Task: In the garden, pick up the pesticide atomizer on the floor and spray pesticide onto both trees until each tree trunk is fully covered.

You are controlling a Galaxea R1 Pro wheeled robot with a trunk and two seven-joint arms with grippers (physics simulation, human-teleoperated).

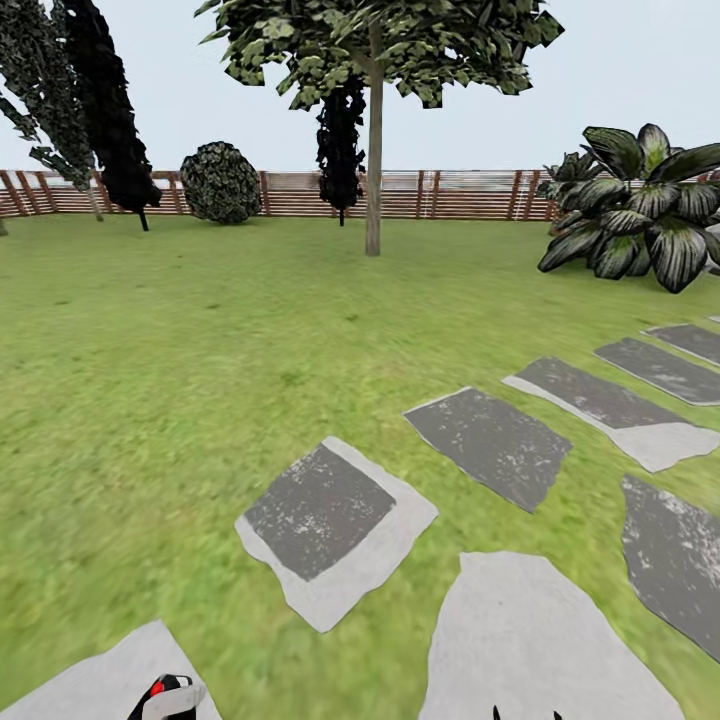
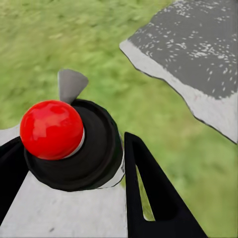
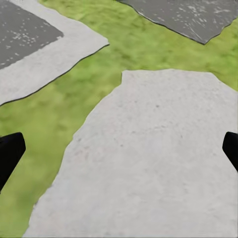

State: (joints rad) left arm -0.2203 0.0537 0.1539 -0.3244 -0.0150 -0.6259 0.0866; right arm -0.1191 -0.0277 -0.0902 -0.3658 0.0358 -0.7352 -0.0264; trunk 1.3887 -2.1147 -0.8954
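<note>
The pesticide atomizer (image 2: 74, 148), a black bottle with a red nozzle top (image 2: 51, 129), stands between the black fingers (image 2: 148, 188) of my left gripper (image 2: 74, 168), which is shut on it. In the head view the atomizer (image 1: 163, 692) shows at the bottom left edge over a grey slab. A tree with a straight grey-brown tree trunk (image 1: 373, 170) and a green-white canopy stands far ahead on the garden lawn, near the fence. My right gripper (image 3: 119, 153) is open above a pale slab, and its tips (image 1: 526, 715) peek in at the bottom edge.
Grey stepping slabs (image 1: 330, 525) run from the near foreground to the right. A brown slat fence (image 1: 300, 195) closes the back. Black narrow trees (image 1: 120, 120) and a round bush (image 1: 220, 182) stand by it. A broad-leaved plant (image 1: 640, 210) sits at right.
</note>
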